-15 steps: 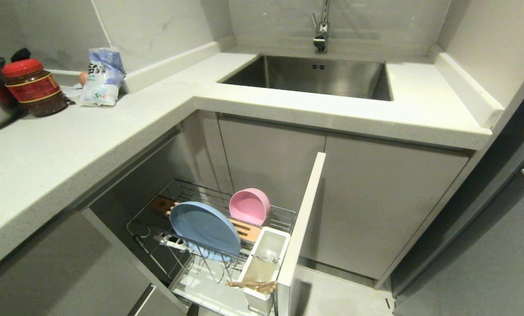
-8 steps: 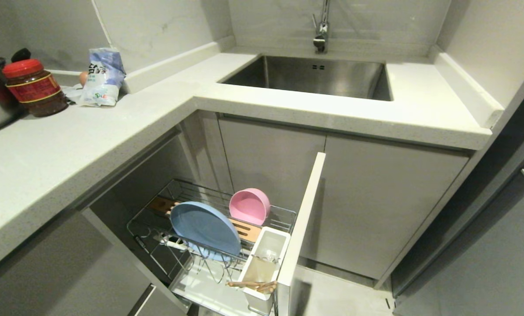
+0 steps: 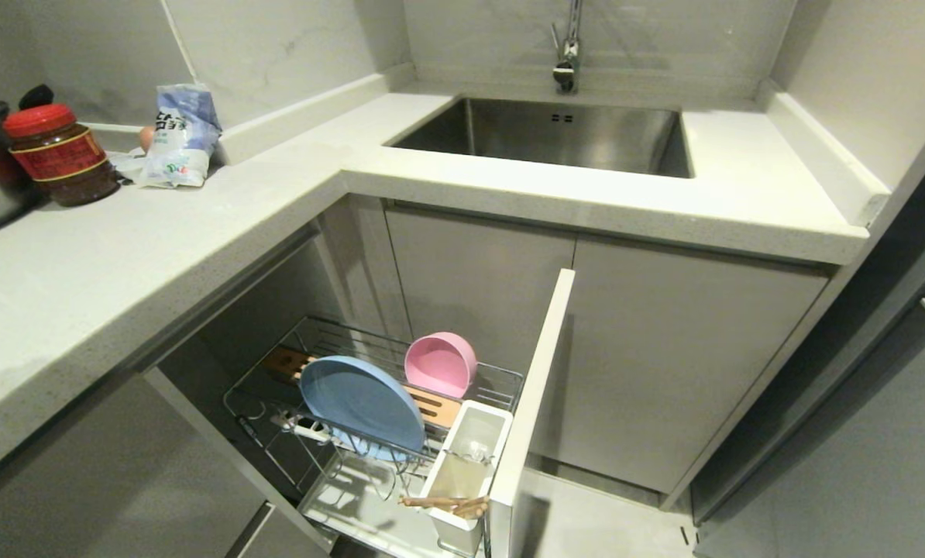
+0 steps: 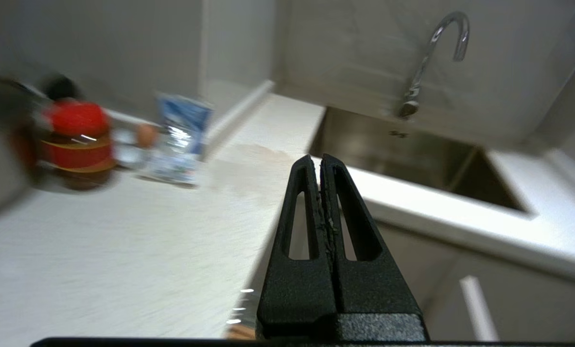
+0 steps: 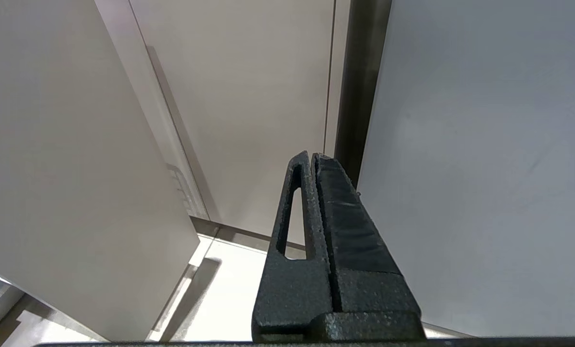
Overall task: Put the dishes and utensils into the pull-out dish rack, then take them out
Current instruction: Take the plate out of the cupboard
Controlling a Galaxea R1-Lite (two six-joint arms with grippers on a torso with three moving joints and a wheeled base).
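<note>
Dishes are seen loaded in the pull-out dish rack (image 3: 307, 364), which is drawn out below the worktop (image 3: 199, 225) at the near left. The light-blue plate (image 3: 362, 403) is stood on edge in the wire slots, with the pink bowl (image 3: 441, 363) just beyond it to the far right. Chopsticks (image 3: 443, 504) are laid in the white utensil cup (image 3: 466, 465) beside the tall front panel (image 3: 532, 403). The left tool (image 4: 320, 161) is held above the worktop edge, its jaws pressed together and empty. The right tool (image 5: 311, 159) is kept low by cabinet doors (image 5: 249, 96), jaws likewise together.
</note>
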